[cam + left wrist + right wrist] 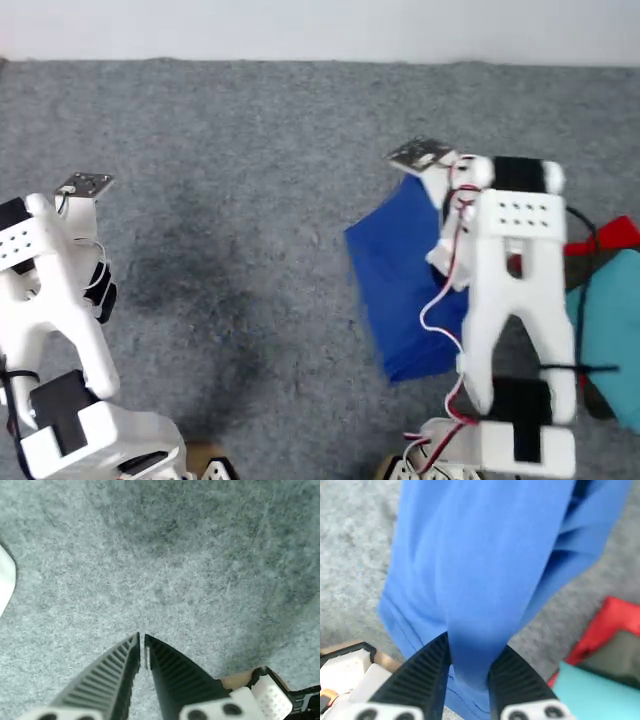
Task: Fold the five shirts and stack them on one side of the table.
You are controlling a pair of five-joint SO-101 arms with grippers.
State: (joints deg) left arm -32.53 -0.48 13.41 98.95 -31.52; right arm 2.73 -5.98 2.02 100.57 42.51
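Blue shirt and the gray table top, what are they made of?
The blue shirt looks like soft, matte cloth, maybe cotton: it drapes in folds and has a stitched hem. The table top looks like gray felt or carpet: fuzzy and speckled.

Bench: mottled grey felt-covered bench, darker patches.
Blue shirt: plain royal-blue cloth shirt.
Other shirts: bright red cloth shirt; teal cloth shirt; dark grey-green cloth shirt.
Arms: white plastic left arm and white plastic right arm, black motor blocks, black ribbed jaws.
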